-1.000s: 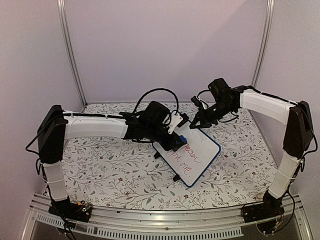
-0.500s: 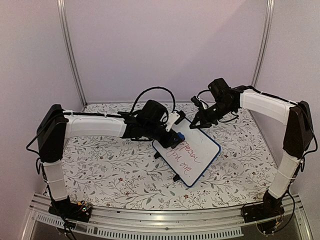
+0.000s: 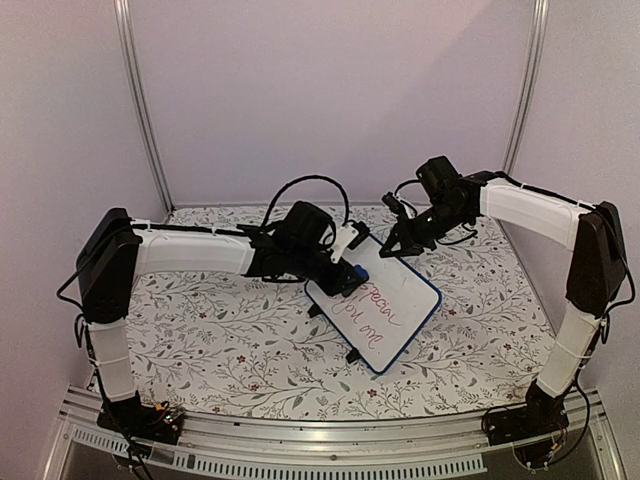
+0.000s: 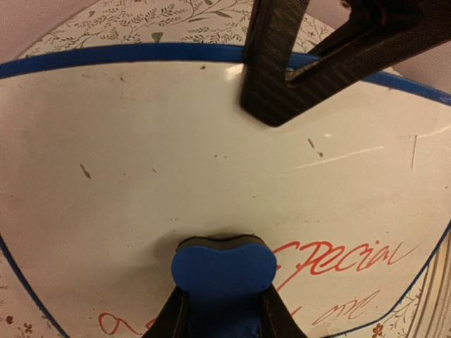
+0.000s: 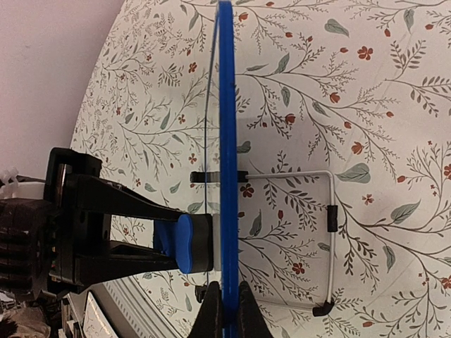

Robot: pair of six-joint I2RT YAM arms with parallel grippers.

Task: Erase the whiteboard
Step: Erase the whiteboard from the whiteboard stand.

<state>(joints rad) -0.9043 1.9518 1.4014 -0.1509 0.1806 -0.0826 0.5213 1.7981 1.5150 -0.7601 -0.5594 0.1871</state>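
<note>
Left arm (image 3: 190, 252) was stretched low toward the whiteboard (image 3: 392, 312), wrist bent down over its far-left corner. Left gripper (image 3: 342, 272) was clamped on the blue eraser (image 4: 223, 267), pad against the board face. Right arm (image 3: 525, 212) arched in from the board's far side, right gripper (image 3: 392, 248) pinched on the board's frame edge.

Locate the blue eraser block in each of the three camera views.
Top external: eraser at centre, on the whiteboard's upper-left part.
Left wrist: eraser bottom centre, against the white surface.
Right wrist: eraser lower left, against the whiteboard seen edge-on.
Shared landmark: the whiteboard's blue frame.
</note>
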